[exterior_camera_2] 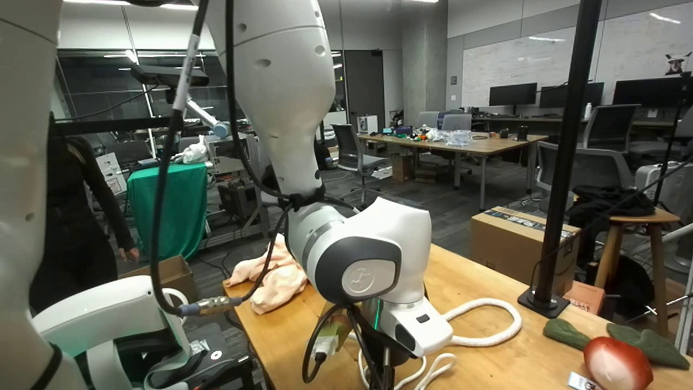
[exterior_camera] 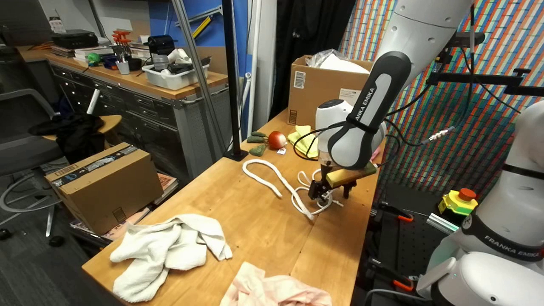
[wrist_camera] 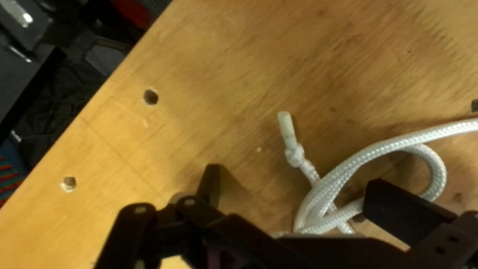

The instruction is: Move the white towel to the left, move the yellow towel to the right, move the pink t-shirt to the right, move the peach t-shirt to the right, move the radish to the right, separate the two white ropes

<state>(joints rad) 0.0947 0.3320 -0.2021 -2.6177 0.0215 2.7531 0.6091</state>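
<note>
We see a desk (exterior_camera: 263,231) of smooth, grained wood. The white towel (exterior_camera: 182,255) looks like matt, rough cloth, the peach t-shirt (exterior_camera: 272,289) smoother fabric. The rope (wrist_camera: 448,130) is braided with a silky sheen, the radish (exterior_camera_2: 617,363) smooth, the arm (exterior_camera: 418,34) plastic-looking, the box (exterior_camera: 112,187) matt cardboard.

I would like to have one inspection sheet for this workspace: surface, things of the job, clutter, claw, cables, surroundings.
Surface: wooden table, two holes showing near its edge.
White towel, peach t-shirt: crumpled on the table.
Yellow towel, radish: close together.
Pink t-shirt: only a sliver shows, behind the arm.
Two white ropes: seem to cross; tangling unclear.
Clutter: cardboard box beyond the yellow towel; black pole at the table's edge.
Claw: open, rope between its fingers; contact unclear.
Cables: black, looping along the arm.
Surroundings: person in dark clothes standing in the background.
</note>
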